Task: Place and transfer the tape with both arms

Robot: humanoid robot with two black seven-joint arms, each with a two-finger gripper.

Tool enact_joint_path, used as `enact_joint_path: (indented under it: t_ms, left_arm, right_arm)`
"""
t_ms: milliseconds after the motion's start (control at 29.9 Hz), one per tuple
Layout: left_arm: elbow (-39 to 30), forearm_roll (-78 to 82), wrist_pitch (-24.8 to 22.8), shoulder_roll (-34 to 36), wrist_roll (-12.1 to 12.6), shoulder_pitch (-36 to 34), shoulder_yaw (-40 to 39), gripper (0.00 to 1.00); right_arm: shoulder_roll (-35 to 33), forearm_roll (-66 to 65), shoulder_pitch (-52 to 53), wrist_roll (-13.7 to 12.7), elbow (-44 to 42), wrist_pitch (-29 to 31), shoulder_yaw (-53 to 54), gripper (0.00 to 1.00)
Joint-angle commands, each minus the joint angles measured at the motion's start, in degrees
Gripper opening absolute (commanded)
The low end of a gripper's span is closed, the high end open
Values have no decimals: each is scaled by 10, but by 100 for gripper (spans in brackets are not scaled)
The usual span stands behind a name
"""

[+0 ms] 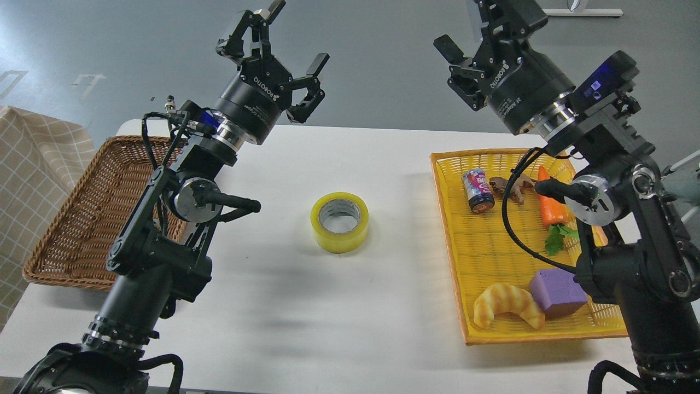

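Observation:
The tape (339, 221), a yellow roll with a grey-white core, lies flat on the white table (350, 328) near its middle, with nothing touching it. My left gripper (296, 36) is raised high above the table's far left edge, open and empty, well up and left of the tape. My right gripper (474, 24) is raised high above the far right side, over the yellow basket's far end. Its fingers are spread and empty, and its upper finger is partly cut off by the top edge of the view.
A brown wicker basket (60, 230) stands at the table's left edge, behind my left arm. A yellow basket (451, 246) at the right holds a can (477, 190), a toy animal (511, 187), a carrot (549, 210), a purple block (556, 293) and a croissant (508, 306).

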Motion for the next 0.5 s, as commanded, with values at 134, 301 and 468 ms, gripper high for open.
enact_joint_path:
  t_ms: [134,301,468]
  left_arm:
    - [-8,0,-18,0,-17,1,-1,98]
    - [-8,3,-18,0,-19,12,-4,98]
    - [-8,3,-19,0,-34,14,-7,98]
  right_arm:
    - [-4,28,-12,59,-4,72,35,100]
    - [-9,28,-19,84,1,72,66,100]
    - [-9,28,-32,100,-7,72,108,100]
